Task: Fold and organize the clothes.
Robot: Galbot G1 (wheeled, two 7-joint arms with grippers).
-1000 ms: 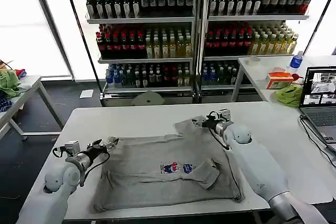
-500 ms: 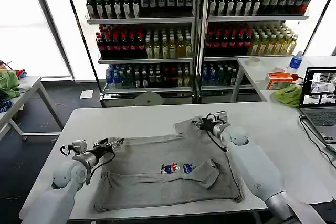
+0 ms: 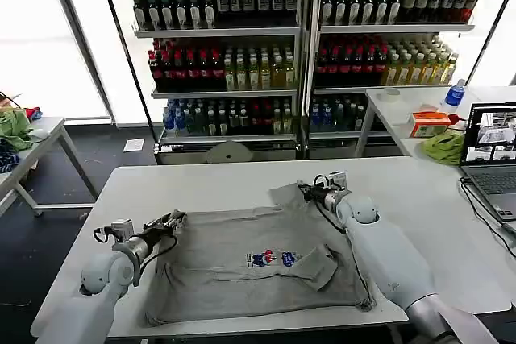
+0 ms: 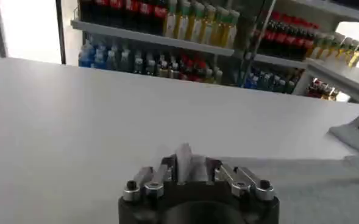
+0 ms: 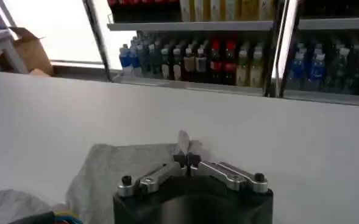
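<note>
A light grey short-sleeved shirt lies spread on the white table, its small multicoloured print facing up. My left gripper is at the shirt's left corner, shut on a fold of the cloth. In the left wrist view that pinched fold stands up between the fingers of the left gripper. My right gripper is at the shirt's far edge, shut on a raised bit of fabric. In the right wrist view the right gripper holds a thin tuft, with the shirt lying beneath.
Drink shelves stand behind the table. At the right are a laptop, a lime-green cloth, an orange box and a bottle. A side table stands at the far left. A cable lies near the right edge.
The left arm has drawn in a little toward the shirt and closed on its corner. The right gripper has edged slightly left along the far edge and closed on the cloth.
</note>
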